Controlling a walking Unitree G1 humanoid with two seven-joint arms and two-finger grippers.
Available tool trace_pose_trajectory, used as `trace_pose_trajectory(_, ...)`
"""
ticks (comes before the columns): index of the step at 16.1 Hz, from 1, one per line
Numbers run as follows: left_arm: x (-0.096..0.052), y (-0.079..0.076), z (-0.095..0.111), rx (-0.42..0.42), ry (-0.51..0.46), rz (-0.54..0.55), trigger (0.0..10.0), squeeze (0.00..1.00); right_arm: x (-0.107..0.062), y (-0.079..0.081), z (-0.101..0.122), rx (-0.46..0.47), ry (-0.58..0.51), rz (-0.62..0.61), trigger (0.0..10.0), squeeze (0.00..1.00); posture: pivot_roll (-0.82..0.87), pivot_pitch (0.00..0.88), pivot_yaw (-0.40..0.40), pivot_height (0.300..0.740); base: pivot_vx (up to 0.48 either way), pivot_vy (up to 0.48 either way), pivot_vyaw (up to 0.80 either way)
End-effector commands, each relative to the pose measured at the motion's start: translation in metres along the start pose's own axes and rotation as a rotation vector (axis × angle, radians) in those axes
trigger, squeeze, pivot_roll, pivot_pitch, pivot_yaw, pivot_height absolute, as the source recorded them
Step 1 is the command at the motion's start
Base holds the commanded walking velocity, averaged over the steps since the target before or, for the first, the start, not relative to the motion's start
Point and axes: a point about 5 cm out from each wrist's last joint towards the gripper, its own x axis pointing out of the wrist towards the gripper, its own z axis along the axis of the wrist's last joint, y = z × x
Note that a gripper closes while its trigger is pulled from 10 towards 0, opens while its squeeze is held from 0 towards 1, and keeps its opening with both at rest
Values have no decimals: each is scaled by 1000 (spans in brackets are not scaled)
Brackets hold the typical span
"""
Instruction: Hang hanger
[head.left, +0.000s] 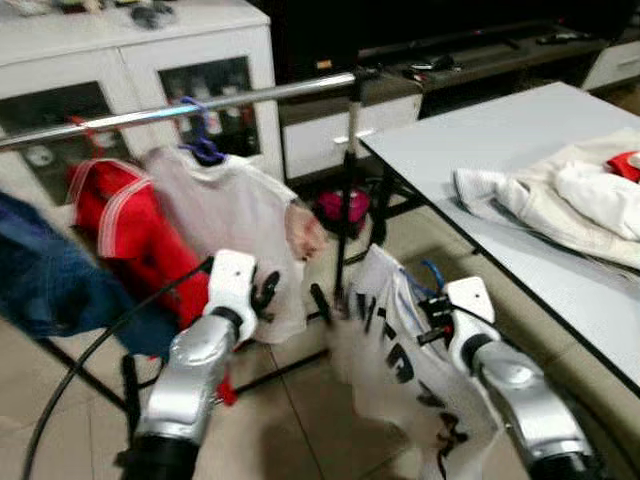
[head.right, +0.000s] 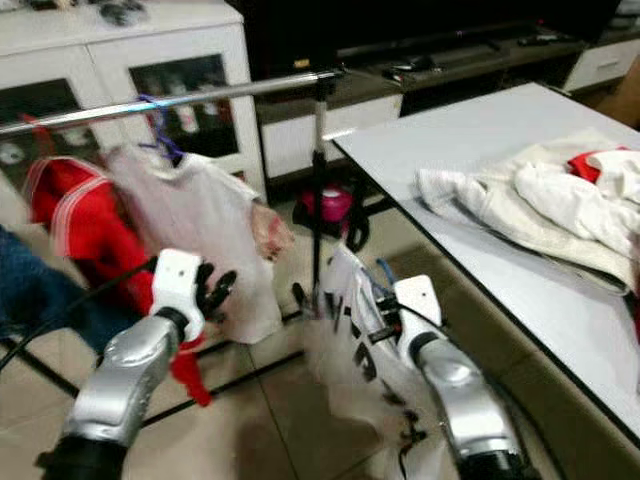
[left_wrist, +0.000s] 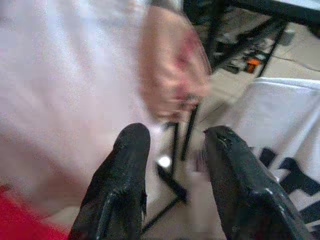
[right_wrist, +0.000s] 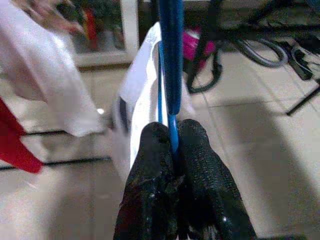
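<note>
Your right gripper (right_wrist: 172, 137) is clamped on the blue hanger (right_wrist: 171, 60) carrying a white printed shirt (head.left: 395, 345), low at about 5 o'clock from the rail (head.left: 200, 103). Your left gripper (left_wrist: 172, 165) hangs open beside the hung white shirt (head.left: 235, 215).
</note>
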Motion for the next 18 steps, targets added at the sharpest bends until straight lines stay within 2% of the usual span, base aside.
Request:
trace_pose_trajectory(1, -2, 3, 1, 17, -6, 10, 10000, 0, 1, 1, 7, -7, -35, 7, 10000, 0, 4, 0, 23, 740, 0, 0, 519)
trace_pose_trajectory(5, -3, 4, 0, 29, -9, 15, 10000, 0, 5, 7, 14, -7, -55, 18, 10000, 0, -8, 0, 24, 740, 0, -469, 800)
trace_pose_trajectory(8, -2, 2, 0, 42, -13, 12, 10000, 0, 3, 5, 11, -7, -52, 6, 10000, 0, 5, 0, 23, 740, 0, -480, 800)
trace_pose_trajectory(13, -2, 4, 8, 40, -60, -6, 10000, 0, 5, 7, 14, 39, -52, -33, 10000, 0, 2, 0, 33, 740, 0, -70, 0)
trace_pose_trajectory(18, 0, 1, 12, 22, -80, -33, 10000, 0, 2, 3, 12, 62, -29, -141, 10000, 0, 0, 0, 46, 740, 0, 0, 0)
